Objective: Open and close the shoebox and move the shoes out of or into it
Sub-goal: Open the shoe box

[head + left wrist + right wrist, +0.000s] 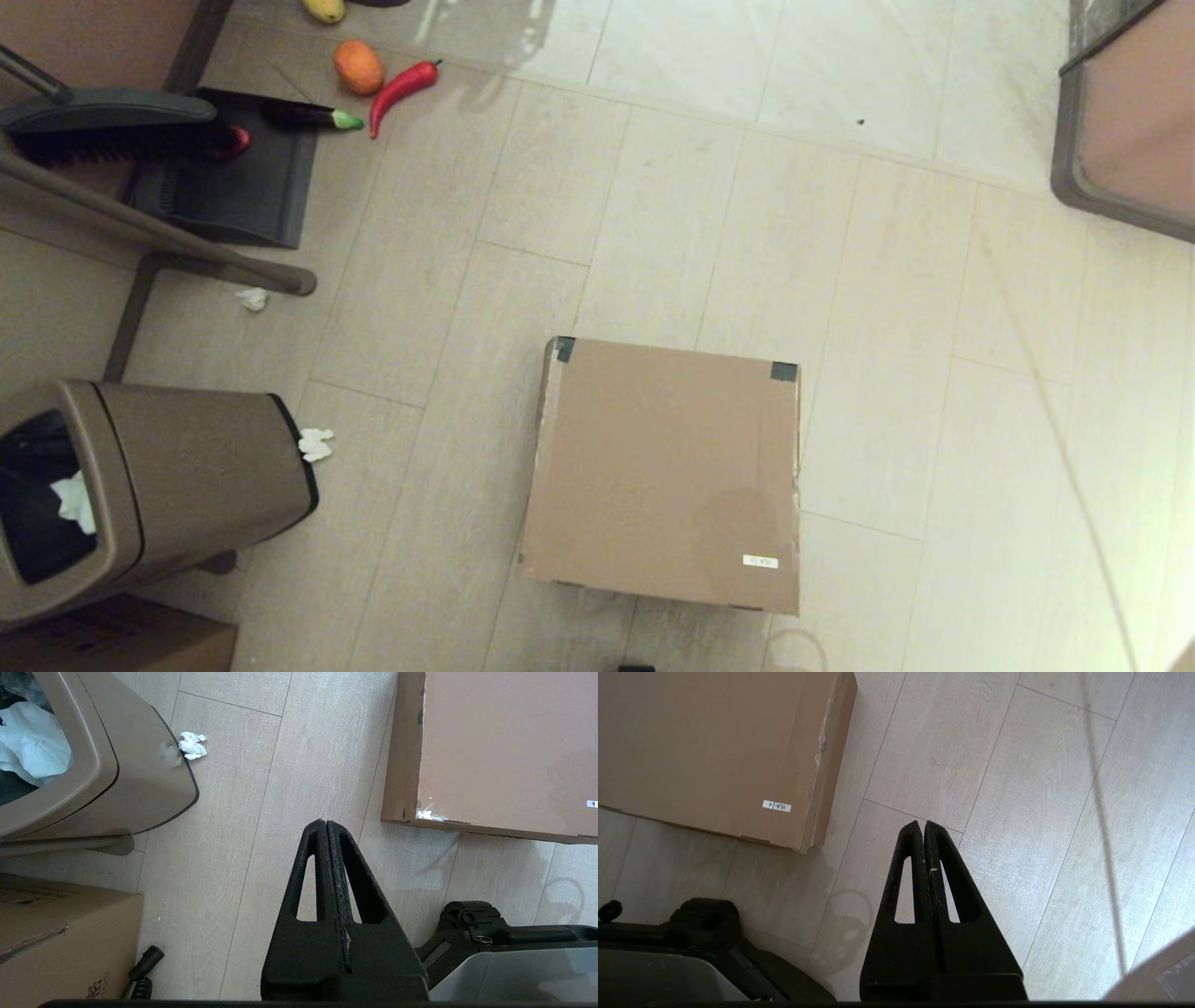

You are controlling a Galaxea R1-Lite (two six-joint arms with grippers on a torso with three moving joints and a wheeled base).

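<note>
The shoebox (665,471) is a plain brown cardboard box on the floor in front of me, its flap lid down flat, with dark tape at its two far corners and a small white sticker (760,561) near its front right corner. It also shows in the left wrist view as the shoebox (504,751) and in the right wrist view as the shoebox (710,751). The shoes are out of view. My left gripper (325,823) hangs shut over bare floor left of the box. My right gripper (923,825) hangs shut over bare floor right of it. Neither arm shows in the head view.
A brown waste bin (140,495) with white paper inside stands at the left, crumpled tissues (316,444) beside it. A darker printed carton (112,639) sits at the bottom left. A dustpan and brush (177,149), toy vegetables (401,89) and chair legs lie at the far left.
</note>
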